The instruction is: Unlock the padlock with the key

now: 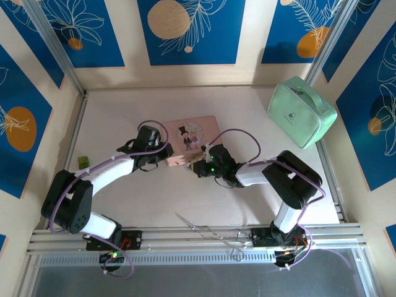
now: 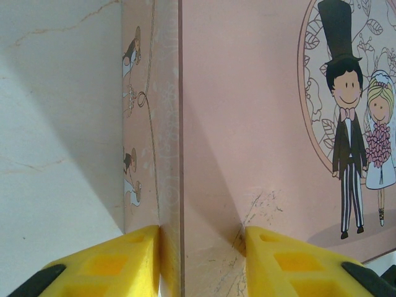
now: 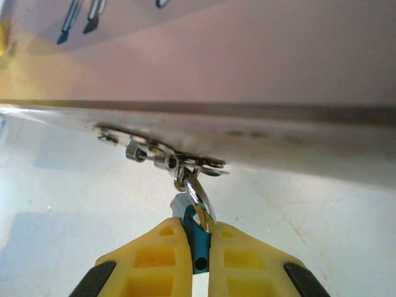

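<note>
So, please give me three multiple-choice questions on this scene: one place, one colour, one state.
1. Where is the green block? A. on the table, near its left edge; B. on a shelf; C. in a bowl.
2. What colour is the case at the far right? A. red; B. black; C. mint green.
3. What is the right gripper doing? A. hanging open; B. clamping the padlock; C. holding a cup.
Answers:
1 A: it rests on the tabletop near that edge.
2 C: its shell is pale green.
3 B: yellow fingers pinch its blue body by the pink tin box.
</note>
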